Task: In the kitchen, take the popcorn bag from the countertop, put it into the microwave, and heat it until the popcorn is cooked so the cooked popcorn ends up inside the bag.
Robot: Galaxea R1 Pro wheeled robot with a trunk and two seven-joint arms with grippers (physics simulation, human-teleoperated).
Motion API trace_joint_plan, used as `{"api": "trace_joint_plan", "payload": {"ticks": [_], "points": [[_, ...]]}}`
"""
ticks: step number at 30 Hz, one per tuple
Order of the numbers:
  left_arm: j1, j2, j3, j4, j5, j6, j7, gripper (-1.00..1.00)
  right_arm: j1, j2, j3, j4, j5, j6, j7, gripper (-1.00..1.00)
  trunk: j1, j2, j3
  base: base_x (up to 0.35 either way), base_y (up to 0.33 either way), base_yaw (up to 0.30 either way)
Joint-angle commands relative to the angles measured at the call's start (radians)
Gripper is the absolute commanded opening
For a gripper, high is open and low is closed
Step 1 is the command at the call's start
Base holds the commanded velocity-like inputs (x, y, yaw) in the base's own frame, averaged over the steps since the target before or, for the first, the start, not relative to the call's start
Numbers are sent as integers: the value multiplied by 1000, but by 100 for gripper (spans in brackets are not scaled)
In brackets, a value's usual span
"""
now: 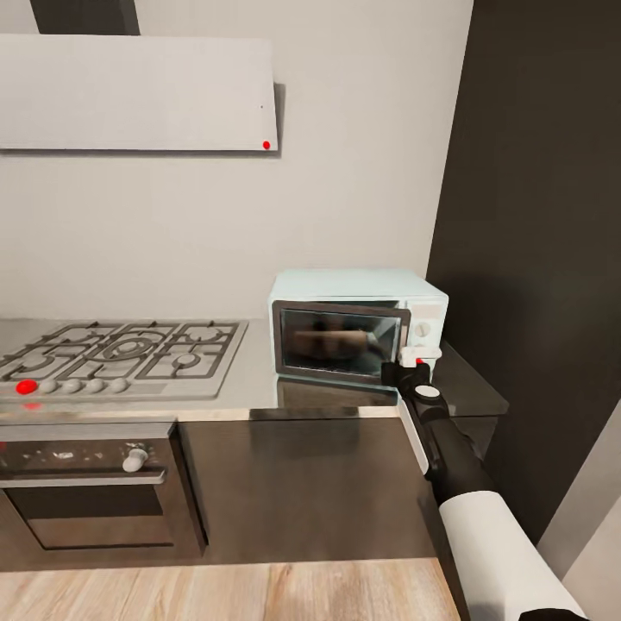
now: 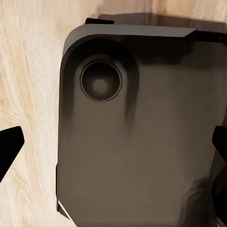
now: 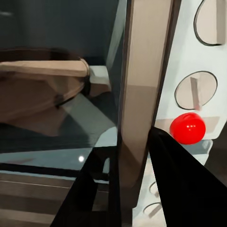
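The right gripper (image 1: pixel 412 373) is raised at the microwave (image 1: pixel 358 323), its tip against the lower right corner of the front, where the dark glass door (image 1: pixel 341 338) meets the pale control panel (image 1: pixel 424 328). In the right wrist view the 2 dark fingers (image 3: pixel 182 189) stand a little apart, with the grey door frame (image 3: pixel 142 104) running between them; whether they press on the frame I cannot tell. Just beyond one finger, on the panel, sits a red button (image 3: pixel 187 128), and further up the panel are 2 round knobs (image 3: pixel 195 90).

The door looks slightly open. Through the glass, ahead of the gripper and to its left, a brown paper bag (image 3: pixel 42 90) lies inside the microwave; its mouth and any popcorn are not visible.

The microwave stands on the grey countertop (image 1: pixel 259 379), directly ahead of the right gripper. Well to the gripper's left on the same worktop is a gas hob (image 1: pixel 121 354) with a row of knobs, one of them red. Below the hob, lower than the gripper and to its left, is a built-in oven (image 1: pixel 86 492) with a white knob. A pale range hood (image 1: pixel 138 95) hangs on the wall high above the hob.

In the left wrist view the left gripper's fingertips (image 2: pixel 9 146) show at both edges, set wide apart with nothing between them, over a dark part of the robot's base (image 2: pixel 137 132) and a light wood floor (image 2: pixel 28 71).
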Motion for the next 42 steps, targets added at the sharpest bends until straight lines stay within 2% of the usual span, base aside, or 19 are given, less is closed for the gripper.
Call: {"api": "trace_joint_plan", "payload": {"ticks": [1, 40, 41, 42], "points": [[0, 0, 2, -1, 7, -1, 1, 100, -1, 0, 1, -1, 6, 7, -1, -100, 0, -1, -1, 0, 0, 0], [0, 0, 2, -2, 7, 0, 1, 100, -1, 1, 3, -1, 7, 8, 6, -100, 0, -1, -1, -42, -29, 0], [0, 0, 2, -2, 7, 1, 1, 100, -1, 1, 4, -1, 7, 8, 7, 100, 0, -1, -1, 0, 0, 0], [0, 0, 2, -2, 7, 0, 1, 100, -1, 1, 4, -1, 7, 9, 8, 100, 0, -1, -1, 0, 0, 0]]}}
